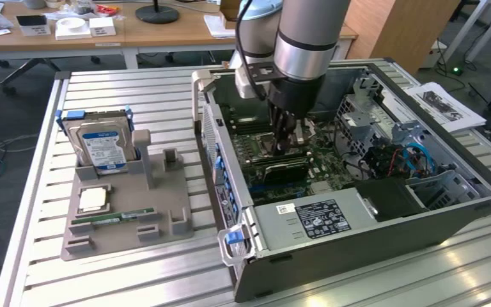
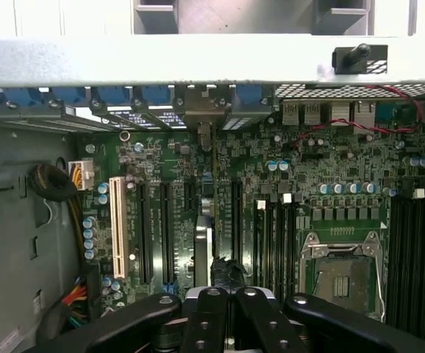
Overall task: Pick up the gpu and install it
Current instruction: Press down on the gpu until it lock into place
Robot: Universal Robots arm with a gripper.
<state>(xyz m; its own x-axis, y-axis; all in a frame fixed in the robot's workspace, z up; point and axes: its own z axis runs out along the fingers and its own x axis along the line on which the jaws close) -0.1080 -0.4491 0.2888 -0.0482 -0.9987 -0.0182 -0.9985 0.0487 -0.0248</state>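
The computer case at the right of the exterior view looks like matt dark-grey sheet metal, with glossy blue plastic latches, and it sits on a table of ribbed, brushed silvery metal. At left, a matt grey plastic holder carries a hard drive with a shiny metal shell and paper-like label. The green motherboard has a smooth, slightly glossy finish, and the gripper is matt black.

Even daylight, glare on the table slats, dim case interior, soft wrist view

The gpu is a thin dark card. It stands on its edge in the computer case, down on the green board.
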